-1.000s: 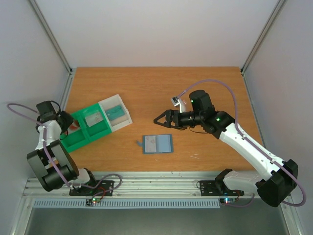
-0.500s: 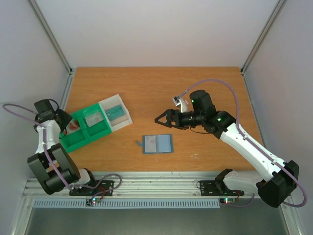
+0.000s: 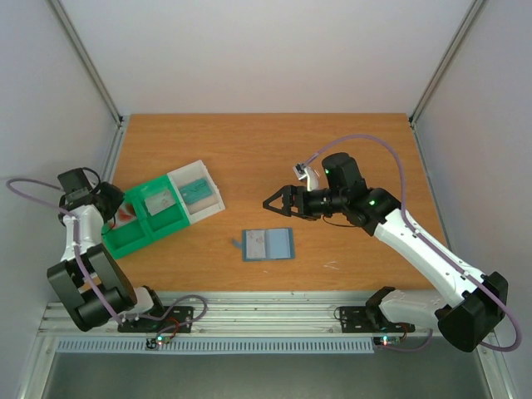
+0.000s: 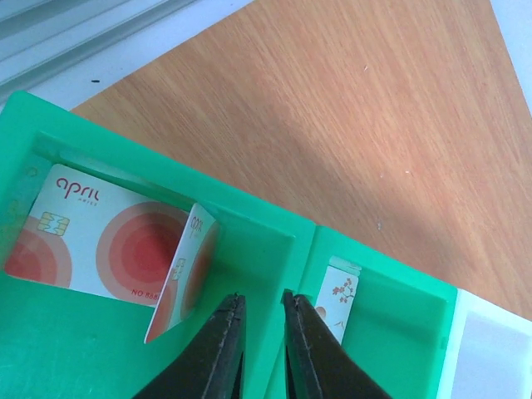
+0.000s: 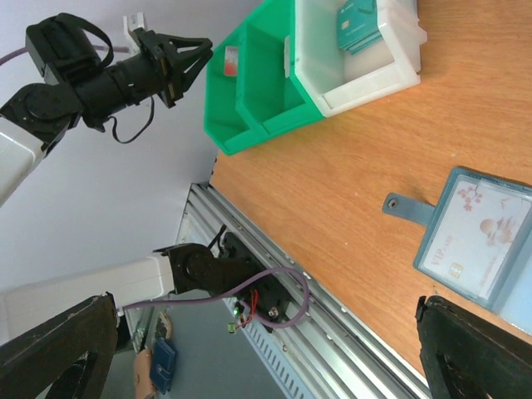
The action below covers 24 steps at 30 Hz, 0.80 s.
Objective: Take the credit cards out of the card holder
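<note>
The card holder (image 3: pixel 268 244) lies open and flat on the table (image 3: pixel 332 150), nearest the arms' bases. It is not empty yet: a pale flower-printed card (image 5: pixel 478 237) sits in its pocket, so by my reckoning the job has at least one more round to go. Off to the holder's left and a little farther back, the left gripper (image 4: pixel 262 296) has just let its jaws out and pulled them in again over the green tray (image 4: pixel 249 241), and the arm has eased a touch outward. That reads to me as a card dropped off. The jaws now stand almost together, with only a slit between them, nothing in it and nothing touched, and they hang above the tray's dividing wall. Below them the white card with red circles (image 4: pixel 91 245) lies in the end compartment, and another flowered card (image 4: pixel 337 299) rests in the next. Just beyond the holder the right gripper (image 3: pixel 278 202) has not moved: spread wide, empty, clear of the table. A shade farther back on the holder's left, the clear tray (image 5: pixel 366 91) joined to the green one holds the teal card (image 5: pixel 357 21).
</note>
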{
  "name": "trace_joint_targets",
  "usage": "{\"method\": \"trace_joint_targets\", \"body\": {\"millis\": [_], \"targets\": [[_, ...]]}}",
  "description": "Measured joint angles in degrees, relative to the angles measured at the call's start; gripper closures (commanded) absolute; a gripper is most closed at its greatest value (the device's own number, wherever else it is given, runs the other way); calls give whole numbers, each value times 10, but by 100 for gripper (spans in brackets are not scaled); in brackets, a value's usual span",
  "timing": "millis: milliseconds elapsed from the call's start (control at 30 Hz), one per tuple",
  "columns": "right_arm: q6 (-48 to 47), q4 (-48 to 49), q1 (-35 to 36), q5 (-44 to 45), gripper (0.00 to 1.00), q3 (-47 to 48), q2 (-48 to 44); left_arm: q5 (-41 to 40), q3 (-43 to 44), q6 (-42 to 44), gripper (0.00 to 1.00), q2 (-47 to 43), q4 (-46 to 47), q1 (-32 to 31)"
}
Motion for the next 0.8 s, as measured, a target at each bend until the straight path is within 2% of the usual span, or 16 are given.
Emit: {"method": "trace_joint_targets", "body": {"millis": [267, 800], "targets": [[0, -6, 0, 0, 1, 0, 4, -5, -5, -2, 83, 38, 6, 0], [-8, -20, 0, 4, 2, 0, 4, -47, -6, 4, 83, 58, -4, 0]]}}
